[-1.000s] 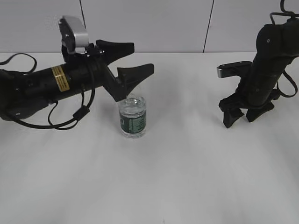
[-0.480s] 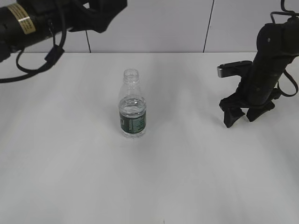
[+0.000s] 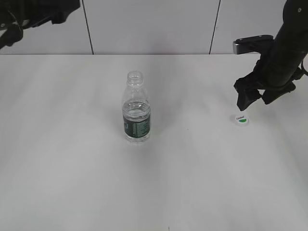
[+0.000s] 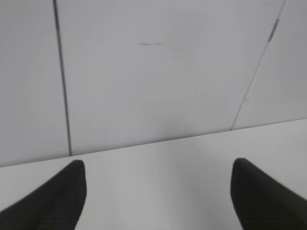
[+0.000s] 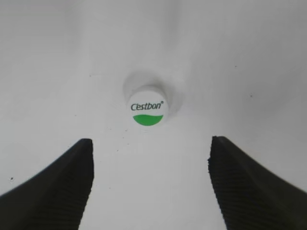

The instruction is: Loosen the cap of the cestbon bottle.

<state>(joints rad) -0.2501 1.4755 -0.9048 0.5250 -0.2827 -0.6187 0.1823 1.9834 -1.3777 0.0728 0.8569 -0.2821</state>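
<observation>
A small clear Cestbon water bottle (image 3: 136, 113) stands upright near the middle of a plain white counter (image 3: 72, 168). Its neck is open; no cap sits on it. A dark green label band wraps its lower body, and water fills it to about half its height.

The cap (image 3: 241, 119), a small white disc with a green lower half and the word "Cestbon" printed on top, lies flat on the counter well to the right of the bottle. The right gripper (image 5: 151, 184) hovers just above it, pointing down, jaws spread wide and empty, with the cap centred ahead of them and untouched.

The left gripper (image 4: 156, 191) is raised up at the far left, well away from the bottle. Its jaws are wide apart and hold nothing; its camera sees only the wall and counter edge.

Judging by this, the loosening is already done and the cap set aside. What remains seems only to draw both arms clear without knocking the bottle.
</observation>
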